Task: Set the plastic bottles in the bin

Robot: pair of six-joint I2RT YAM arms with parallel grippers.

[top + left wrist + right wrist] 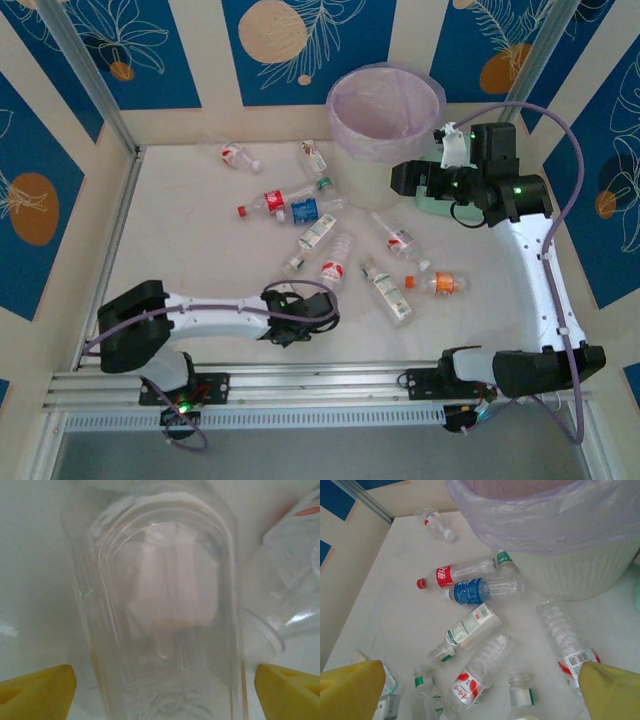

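Where the left gripper (160, 700) hangs: low over the near table (190, 230), jaws spread wide, nothing pinched yet.
Bottle (160, 610): clear, lying on the table between the left fingers (37, 692), one finger at each flank with a sliver of gap on both sides; its length runs straight away from the palm.
Reason for the straddle: judged a pre-grasp, jaws set across the narrow width to catch the body squarely.
Second bottle (295, 580): just beyond the tip of the right-hand finger, red label at its far end; likely nudged on closing.
Left arm (215, 310): laid low, reaching rightward from its base, wrist tipped down at the table.
Loose bottles (335, 262): ahead and to the right of the left gripper, strewn flat between it and the bin (368, 168); red, blue and green labels.
Right gripper (480, 700): jaws fully apart, empty; bottles lie below and beyond its fingertips (350, 690).
Right arm (535, 270): reared up from its base, wrist turned leftward; judged parked out of the left arm's way.
Case (432, 208): mint green, under the right gripper.
Bin (570, 575): farthest entry, upright, bag-lined, mouth open; just beyond the right gripper, well beyond the left gripper across the strewn bottles; contents not made out.
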